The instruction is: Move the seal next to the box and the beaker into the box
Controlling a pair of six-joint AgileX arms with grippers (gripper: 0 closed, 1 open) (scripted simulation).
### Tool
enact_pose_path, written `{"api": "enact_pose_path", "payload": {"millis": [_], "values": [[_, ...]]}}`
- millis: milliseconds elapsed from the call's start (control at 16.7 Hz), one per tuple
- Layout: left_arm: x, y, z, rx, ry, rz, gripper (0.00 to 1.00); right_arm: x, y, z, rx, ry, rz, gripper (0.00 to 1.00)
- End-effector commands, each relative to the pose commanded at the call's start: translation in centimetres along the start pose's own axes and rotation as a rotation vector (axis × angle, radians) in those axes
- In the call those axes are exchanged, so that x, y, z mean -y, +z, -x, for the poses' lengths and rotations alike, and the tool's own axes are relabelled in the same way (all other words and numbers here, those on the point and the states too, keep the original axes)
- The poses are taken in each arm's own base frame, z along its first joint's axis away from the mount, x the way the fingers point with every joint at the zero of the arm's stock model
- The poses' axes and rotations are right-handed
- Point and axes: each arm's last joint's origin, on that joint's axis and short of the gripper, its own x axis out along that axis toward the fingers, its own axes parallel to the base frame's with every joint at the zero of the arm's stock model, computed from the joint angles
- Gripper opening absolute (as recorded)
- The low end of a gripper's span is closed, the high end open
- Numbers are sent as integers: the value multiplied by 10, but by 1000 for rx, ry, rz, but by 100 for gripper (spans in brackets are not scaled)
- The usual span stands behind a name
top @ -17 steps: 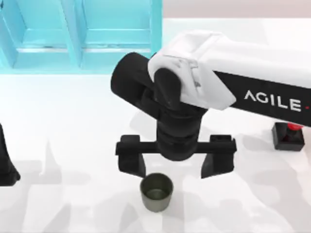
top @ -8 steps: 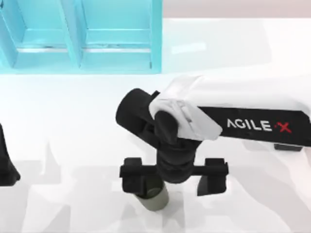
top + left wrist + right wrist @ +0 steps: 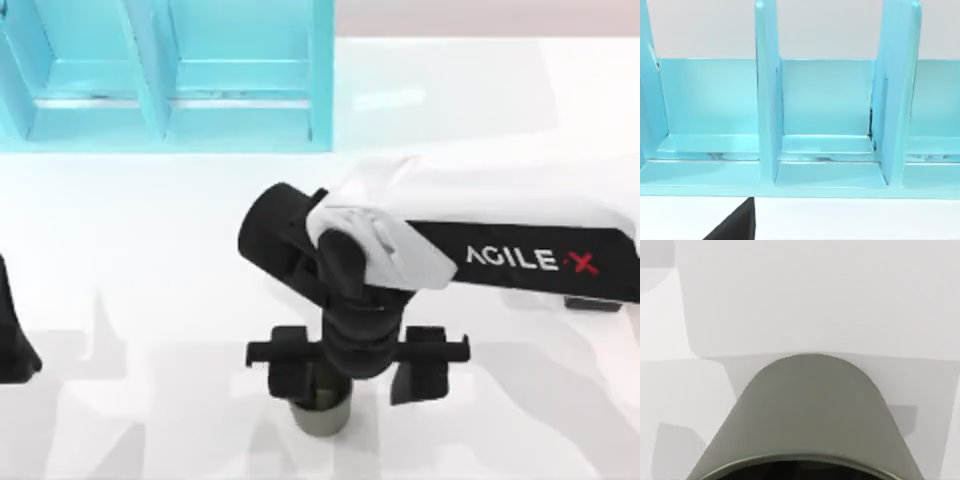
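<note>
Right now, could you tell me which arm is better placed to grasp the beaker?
The right arm. Its gripper is down over the beaker, jaws open, one at the cup and the other off to its right, and its wrist view looks straight onto the cup. The left arm sits parked at the table's left edge.

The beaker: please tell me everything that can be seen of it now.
The beaker is a small olive-grey cylindrical cup with plain, matte walls and an open top. It stands upright on the white table, near the front edge in the top view. The right pincer hangs directly over it, covering most of its rim, fingers apart on either side. Contact cannot be judged. The right wrist view shows its smooth wall close up.
</note>
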Motion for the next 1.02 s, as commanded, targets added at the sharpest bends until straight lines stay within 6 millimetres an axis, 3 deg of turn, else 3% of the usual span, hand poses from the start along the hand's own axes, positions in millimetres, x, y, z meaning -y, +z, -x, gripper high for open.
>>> {"api": "enact_pose_path", "payload": {"millis": [420,1020], "values": [[0,0,0,0,0,0,100,0,0,0,0,0,0,2],[0,0,0,0,0,0,100,1,1,1,0,0,-2,0]]}}
